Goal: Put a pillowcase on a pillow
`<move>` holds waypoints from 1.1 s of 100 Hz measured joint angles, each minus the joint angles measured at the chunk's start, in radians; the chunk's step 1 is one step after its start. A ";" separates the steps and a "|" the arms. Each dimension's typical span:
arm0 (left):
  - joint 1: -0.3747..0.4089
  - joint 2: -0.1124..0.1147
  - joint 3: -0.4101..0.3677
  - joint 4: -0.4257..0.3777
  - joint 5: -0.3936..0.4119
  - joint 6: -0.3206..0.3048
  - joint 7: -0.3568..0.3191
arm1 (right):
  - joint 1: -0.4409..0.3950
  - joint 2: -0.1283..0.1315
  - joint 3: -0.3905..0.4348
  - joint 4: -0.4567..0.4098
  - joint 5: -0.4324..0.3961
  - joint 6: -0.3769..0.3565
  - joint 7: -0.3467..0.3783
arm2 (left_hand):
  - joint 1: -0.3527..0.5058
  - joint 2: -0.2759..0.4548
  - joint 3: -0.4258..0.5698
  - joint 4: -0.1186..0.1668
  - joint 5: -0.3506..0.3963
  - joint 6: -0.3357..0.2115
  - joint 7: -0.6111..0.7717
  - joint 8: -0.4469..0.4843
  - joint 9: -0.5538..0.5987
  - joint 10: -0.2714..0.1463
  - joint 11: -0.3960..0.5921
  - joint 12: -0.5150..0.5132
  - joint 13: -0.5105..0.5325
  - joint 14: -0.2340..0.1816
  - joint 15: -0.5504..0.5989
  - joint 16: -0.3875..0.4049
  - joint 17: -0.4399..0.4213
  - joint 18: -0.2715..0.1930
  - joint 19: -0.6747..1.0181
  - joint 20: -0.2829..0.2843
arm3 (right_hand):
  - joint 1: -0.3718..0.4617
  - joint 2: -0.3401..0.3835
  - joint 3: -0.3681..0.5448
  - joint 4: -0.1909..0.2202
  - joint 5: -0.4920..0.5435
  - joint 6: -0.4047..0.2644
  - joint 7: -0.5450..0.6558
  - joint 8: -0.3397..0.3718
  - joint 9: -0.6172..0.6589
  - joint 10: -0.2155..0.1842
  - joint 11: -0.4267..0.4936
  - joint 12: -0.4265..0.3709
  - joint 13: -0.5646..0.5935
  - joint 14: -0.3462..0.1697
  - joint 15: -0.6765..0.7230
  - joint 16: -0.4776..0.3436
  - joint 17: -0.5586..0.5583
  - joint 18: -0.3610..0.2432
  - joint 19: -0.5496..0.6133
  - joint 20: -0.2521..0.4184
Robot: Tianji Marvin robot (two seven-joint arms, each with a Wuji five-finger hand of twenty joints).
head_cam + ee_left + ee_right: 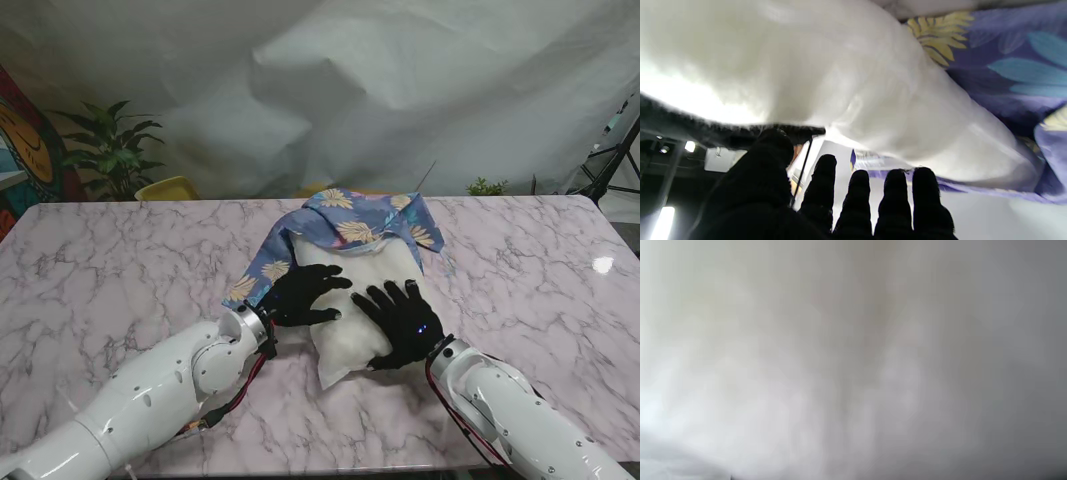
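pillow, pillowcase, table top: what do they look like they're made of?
Pillow: soft white woven fabric over stuffing, faint sheen, dents under both hands. Pillowcase: thin printed cloth, blue with yellow leaves, matte, creased. Table top: glossy marble or marble-look laminate; veining, light reflection.

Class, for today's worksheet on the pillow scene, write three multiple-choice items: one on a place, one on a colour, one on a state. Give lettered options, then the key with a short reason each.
1. Where does the pillowcase sit on the pillow?
A. over the end farther from me
B. over the end nearer to me
C. folded beside the pillow, apart from it

2. What colour is the bare part of the pillow?
A. yellow
B. white
C. red

3. How do the left hand and right hand stand?
A. both raised clear of the pillow
B. the right lying with fingers spread on the pillow, the left turned on edge
C. one holding the plant

Key:
1 A, the blue floral cloth covers only the far end.
2 B, the exposed fabric is plain white.
3 B, the stand view shows only the right black glove flat on the pillow.
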 measured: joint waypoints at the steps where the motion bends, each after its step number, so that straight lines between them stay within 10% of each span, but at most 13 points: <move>1: 0.005 0.000 -0.005 -0.007 0.002 0.010 0.002 | 0.000 0.000 0.001 0.000 -0.001 0.000 0.002 | -0.001 0.000 -0.001 0.000 0.000 0.000 0.001 0.000 0.000 -0.004 0.003 0.003 0.002 -0.001 0.000 0.000 0.002 0.000 0.007 0.001 | 0.001 -0.005 0.000 0.000 0.000 0.000 0.000 0.001 0.000 0.000 0.000 0.000 0.000 0.000 0.000 0.000 0.001 0.000 0.000 0.000; 15: 0.080 0.007 -0.101 -0.136 0.053 0.254 -0.022 | 0.016 0.006 -0.011 0.020 -0.005 0.000 0.000 | 0.001 0.000 -0.031 0.000 -0.029 0.024 -0.021 0.002 0.000 0.023 0.008 0.006 0.023 0.039 0.001 0.000 0.017 0.025 0.021 0.012 | 0.123 -0.080 -0.011 -0.001 -0.001 -0.058 0.014 0.102 0.000 -0.038 0.097 0.035 0.092 0.001 0.000 0.000 0.066 0.002 0.002 0.006; 26: 0.076 0.007 -0.142 -0.140 0.000 0.344 -0.084 | 0.063 0.006 -0.068 0.096 0.058 -0.004 -0.119 | 0.040 0.038 -0.177 0.000 -0.100 0.072 -0.132 -0.037 -0.003 0.065 -0.037 0.000 0.023 0.067 -0.007 0.002 0.012 0.048 0.016 0.012 | 0.314 -0.160 -0.089 0.015 0.014 -0.192 0.270 0.233 0.131 -0.124 0.155 0.070 0.271 -0.046 0.012 -0.010 0.190 0.004 0.043 0.037; 31: 0.061 0.007 -0.153 -0.121 -0.054 0.345 -0.118 | 0.076 0.001 -0.077 0.119 0.098 -0.010 -0.149 | 0.037 0.041 -0.208 0.000 -0.112 0.078 -0.181 -0.055 -0.014 0.063 -0.073 -0.010 0.014 0.069 -0.019 0.002 0.001 0.053 -0.001 0.012 | 0.421 -0.176 -0.130 0.024 0.081 -0.260 0.437 0.175 0.243 -0.165 0.155 0.071 0.362 -0.079 0.012 0.005 0.251 -0.001 0.069 0.055; 39: 0.017 0.007 -0.154 -0.066 -0.115 0.339 -0.163 | 0.080 -0.008 -0.066 0.124 0.138 -0.036 -0.142 | 0.037 0.053 -0.258 0.000 -0.123 0.090 -0.236 -0.065 -0.025 0.062 -0.111 -0.011 -0.016 0.066 -0.046 0.002 -0.020 0.051 -0.051 0.011 | 0.432 -0.322 0.265 0.011 0.187 -0.301 0.622 0.087 0.389 -0.199 0.156 0.081 0.471 -0.112 0.018 0.051 0.338 -0.006 0.112 0.097; 46: -0.035 0.006 -0.143 -0.001 -0.129 0.341 -0.204 | 0.083 -0.016 -0.057 0.126 0.158 -0.070 -0.135 | 0.010 0.066 -0.282 0.000 -0.123 0.104 -0.286 -0.066 -0.039 0.065 -0.159 -0.011 -0.041 0.062 -0.079 -0.020 -0.039 0.036 -0.114 -0.012 | 0.439 -0.366 0.396 0.008 0.276 -0.317 0.687 0.053 0.489 -0.204 0.165 0.085 0.550 -0.135 0.018 0.104 0.413 -0.039 0.154 0.143; 61: -0.129 0.008 -0.095 0.092 -0.217 0.359 -0.266 | 0.092 -0.026 -0.047 0.130 0.168 -0.107 -0.144 | -0.064 0.093 -0.283 0.000 -0.145 0.126 -0.365 -0.066 -0.075 0.064 -0.232 -0.011 -0.079 0.061 -0.170 -0.050 -0.049 0.023 -0.269 -0.051 | 0.578 -0.427 0.409 -0.124 0.471 -0.373 0.851 -0.156 0.752 -0.207 0.160 0.091 0.726 -0.152 0.020 0.286 0.605 -0.123 0.237 0.222; 82: -0.230 -0.029 -0.008 0.255 -0.334 0.342 -0.282 | 0.060 -0.029 0.037 0.102 0.149 -0.163 -0.096 | -0.103 0.094 -0.283 0.000 -0.148 0.152 -0.384 -0.149 -0.075 0.088 -0.258 -0.024 -0.081 0.060 -0.215 -0.051 -0.050 0.013 -0.353 -0.051 | 0.617 -0.428 0.408 -0.136 0.592 -0.423 0.897 -0.205 0.881 -0.216 0.159 0.123 0.813 -0.172 0.020 0.382 0.699 -0.179 0.264 0.241; 110: -0.291 -0.098 0.039 0.441 -0.525 0.163 -0.364 | 0.014 -0.014 0.111 0.076 0.117 -0.225 -0.109 | -0.129 0.081 -0.283 0.000 -0.142 0.149 -0.352 -0.082 -0.075 0.082 -0.257 -0.008 -0.081 0.055 -0.211 -0.033 -0.044 0.012 -0.378 -0.024 | 0.617 -0.429 0.408 -0.136 0.639 -0.435 0.906 -0.207 0.913 -0.225 0.159 0.159 0.823 -0.176 0.098 0.408 0.720 -0.203 0.278 0.245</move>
